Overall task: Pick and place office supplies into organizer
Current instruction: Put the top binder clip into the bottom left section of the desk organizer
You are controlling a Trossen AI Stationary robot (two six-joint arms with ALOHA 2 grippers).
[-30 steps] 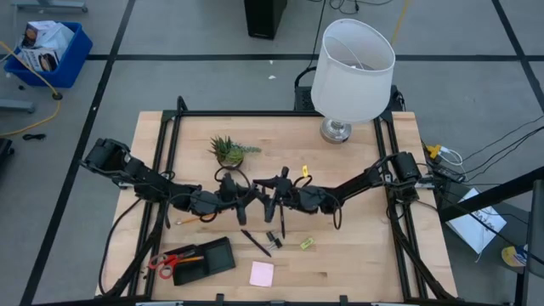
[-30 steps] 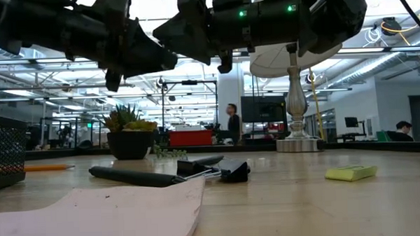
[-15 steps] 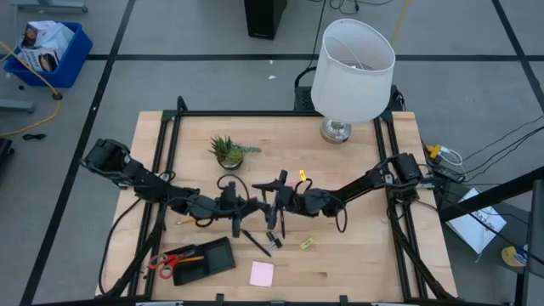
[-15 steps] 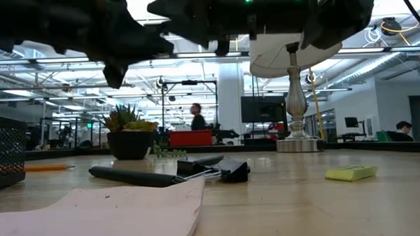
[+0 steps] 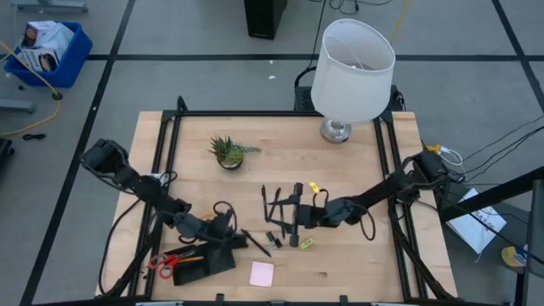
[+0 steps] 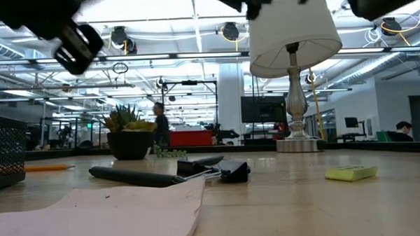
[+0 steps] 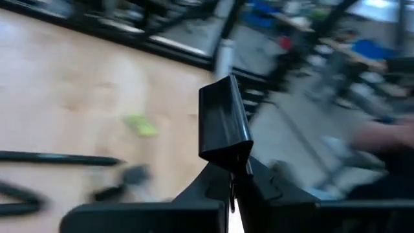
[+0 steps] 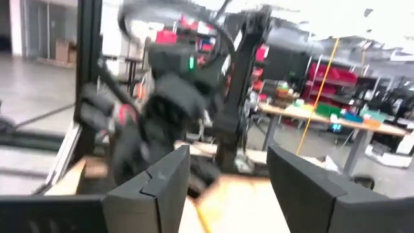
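left pincer (image 7: pixel 231 184) grips black clip (image 7: pixel 223 124)

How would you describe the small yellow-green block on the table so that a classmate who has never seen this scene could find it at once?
Start at the white-shaded lamp at the table's back edge and come straight toward the front, past the right gripper. The small yellow-green block lies flat on the bare wood just in front of it. Its neighbours, the pens and clips, are black; the sticky-note pad is pink.
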